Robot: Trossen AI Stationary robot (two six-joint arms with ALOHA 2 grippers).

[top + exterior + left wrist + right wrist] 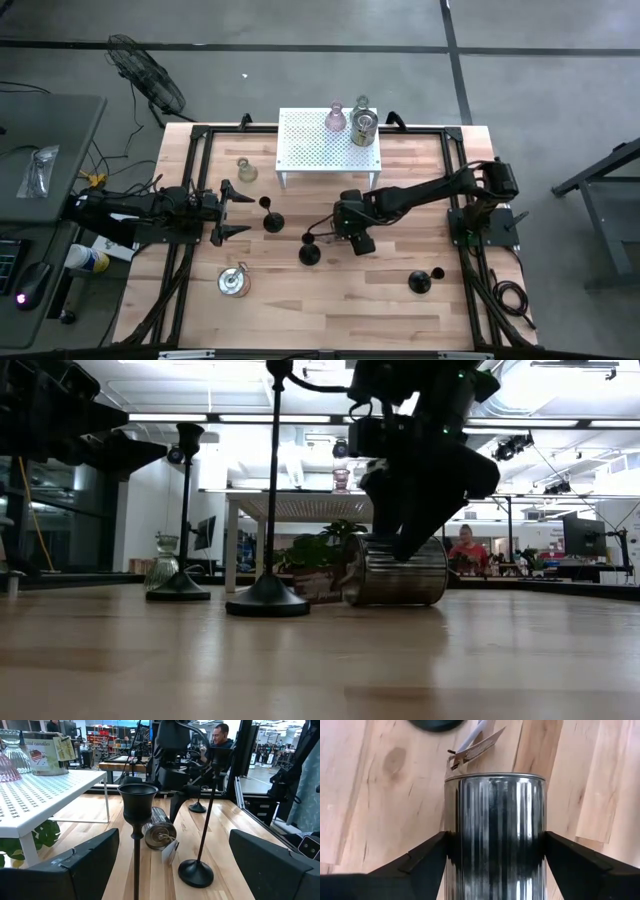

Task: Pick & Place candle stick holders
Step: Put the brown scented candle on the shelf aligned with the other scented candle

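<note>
**Right gripper around a silvery tin lying mid-table**

Down at the middle of the high view: right gripper [340,229], its fingers [422,857] set on either side of a ribbed silvery tin holder [495,835] lying on its side on the wooden table [330,300]. Touching or nearly touching the tin's flanks in the right wrist view; a firm squeeze cannot be told. A paper tag [475,747] just past the tin's far end, tilted up off the wood.

At left centre of the high view: left gripper [228,212], fingers spread wide, holding nothing, pointed toward a black stemmed holder [272,220] just to its right. A second black holder [310,252] below and right of that one, just left of the right gripper. A third black holder [421,282] standing upright at lower right.

At lower left: a silvery tin with a tag [234,283], apart from the others. Above the left gripper, toward upper centre-left: a small clear glass holder [246,171] on the wood.

At upper centre: a white perforated rack [315,150], carrying a pinkish glass holder [336,119], a clear glass one [362,105] and a printed tin [364,129] at its right end.

In the low view, far right background: a person in red [466,548], seated beyond the table.
</note>
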